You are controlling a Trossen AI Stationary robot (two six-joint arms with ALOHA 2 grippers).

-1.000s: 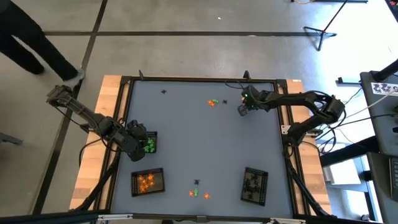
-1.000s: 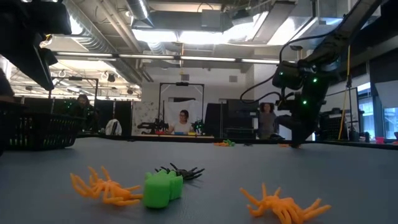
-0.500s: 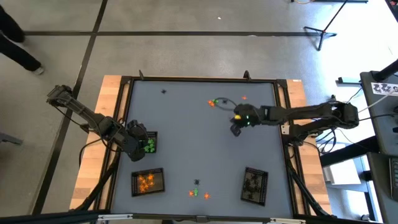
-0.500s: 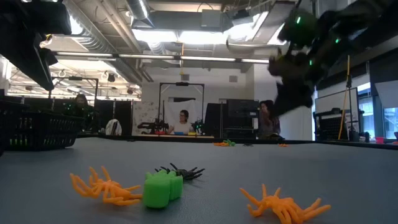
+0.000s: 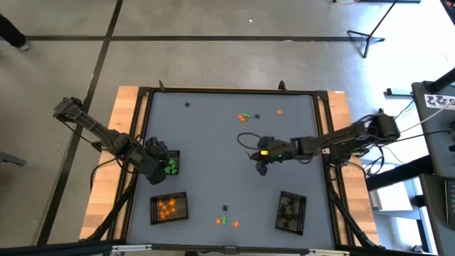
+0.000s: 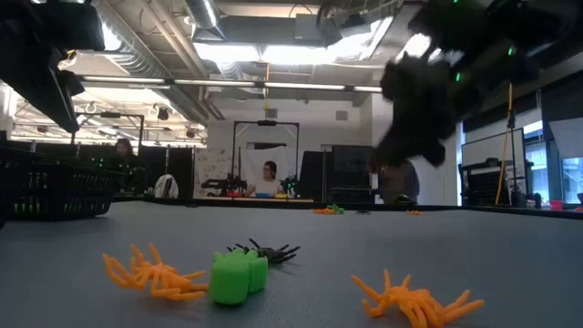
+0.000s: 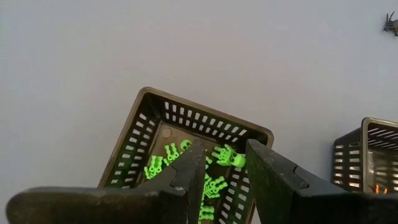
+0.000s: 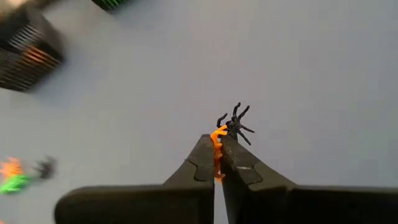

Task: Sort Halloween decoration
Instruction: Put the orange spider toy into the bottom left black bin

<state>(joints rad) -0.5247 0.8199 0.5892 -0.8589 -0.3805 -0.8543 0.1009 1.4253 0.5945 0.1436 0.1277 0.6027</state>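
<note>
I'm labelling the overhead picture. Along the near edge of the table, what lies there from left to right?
Orange tray → small pile of loose trinkets → black tray.

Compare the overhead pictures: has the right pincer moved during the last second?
Yes. The right pincer has left the table's far right corner and now sits nearer mid-table, closer to the black-trinket tray, shut on an orange trinket.
</note>
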